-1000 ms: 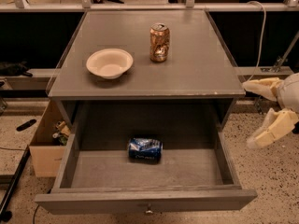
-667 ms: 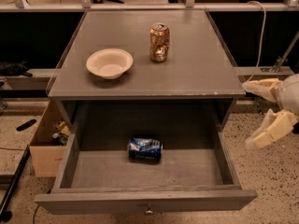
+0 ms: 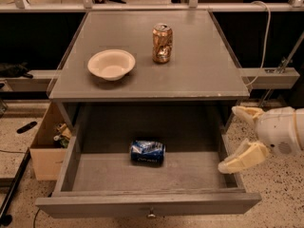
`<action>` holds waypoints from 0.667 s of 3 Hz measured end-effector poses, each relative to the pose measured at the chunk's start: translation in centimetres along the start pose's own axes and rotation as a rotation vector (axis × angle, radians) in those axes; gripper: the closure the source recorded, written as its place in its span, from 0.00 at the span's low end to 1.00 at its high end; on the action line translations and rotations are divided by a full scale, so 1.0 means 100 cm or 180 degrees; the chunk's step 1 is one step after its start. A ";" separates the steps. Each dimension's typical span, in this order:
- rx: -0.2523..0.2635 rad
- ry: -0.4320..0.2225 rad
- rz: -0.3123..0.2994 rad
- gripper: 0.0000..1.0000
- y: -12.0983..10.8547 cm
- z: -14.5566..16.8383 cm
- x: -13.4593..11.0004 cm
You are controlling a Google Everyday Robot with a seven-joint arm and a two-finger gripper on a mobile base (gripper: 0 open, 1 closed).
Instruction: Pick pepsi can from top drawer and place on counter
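My tool (image 3: pixel 229 139), jaws spread wide and empty, hangs beside the right wall of the open top drawer (image 3: pixel 142 204), where the pepsi can (image 3: pixel 147 152) lies on its side, probably light, thin-walled and slick, best pinched across its barrel.

Dim warm overhead light catches the pale gripper (image 3: pixel 229 139) at right (top drawer (image 3: pixel 104 204) back shadowed).
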State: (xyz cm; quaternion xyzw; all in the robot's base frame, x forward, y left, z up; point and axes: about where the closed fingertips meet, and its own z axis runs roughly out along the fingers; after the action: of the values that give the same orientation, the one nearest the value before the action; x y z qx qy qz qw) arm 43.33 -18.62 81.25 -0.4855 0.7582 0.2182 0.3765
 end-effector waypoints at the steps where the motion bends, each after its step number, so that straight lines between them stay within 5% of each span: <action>1: 0.0050 -0.0005 0.0062 0.00 0.013 0.028 0.012; 2: 0.0004 0.0036 0.0102 0.00 0.024 0.058 0.023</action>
State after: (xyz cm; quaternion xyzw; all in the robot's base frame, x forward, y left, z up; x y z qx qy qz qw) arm 42.67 -14.82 75.71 -0.4742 0.7682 0.2210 0.3690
